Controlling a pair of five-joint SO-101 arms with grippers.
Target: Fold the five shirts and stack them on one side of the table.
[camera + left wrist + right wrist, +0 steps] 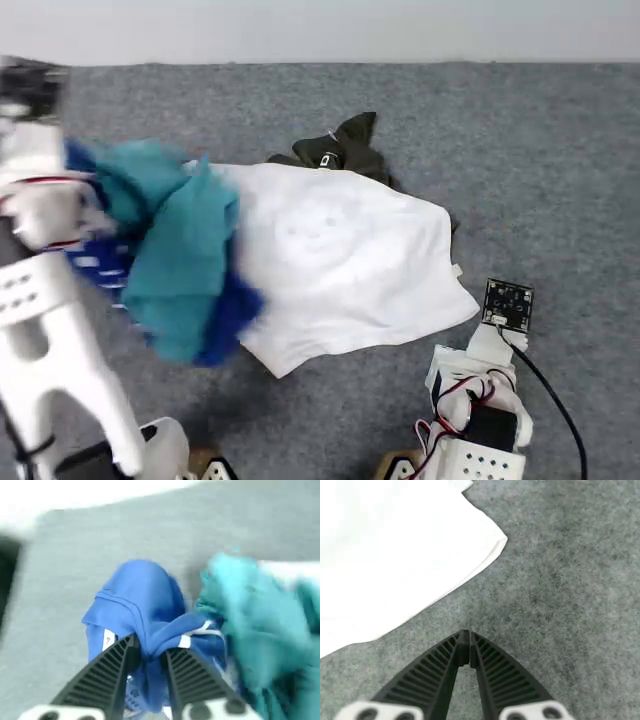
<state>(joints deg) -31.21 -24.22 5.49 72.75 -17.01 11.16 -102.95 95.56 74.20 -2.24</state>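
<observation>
A white shirt (345, 260) lies spread flat in the middle of the grey table, and its corner (395, 555) lies just ahead of my right gripper. A black shirt (345, 150) is crumpled behind it. At the left, a blue shirt (145, 615) hangs bunched from my left gripper (150, 655), which is shut on its fabric. A teal shirt (175, 240) hangs tangled with the blue one, draped over the white shirt's left edge. My right gripper (469, 647) rests shut over bare carpet at the front right, holding nothing.
The table is covered in grey carpet (540, 150), bare at the right and back. The right arm's base and camera board (508, 303) sit at the front right. The left arm's white body (50, 330) stands at the front left.
</observation>
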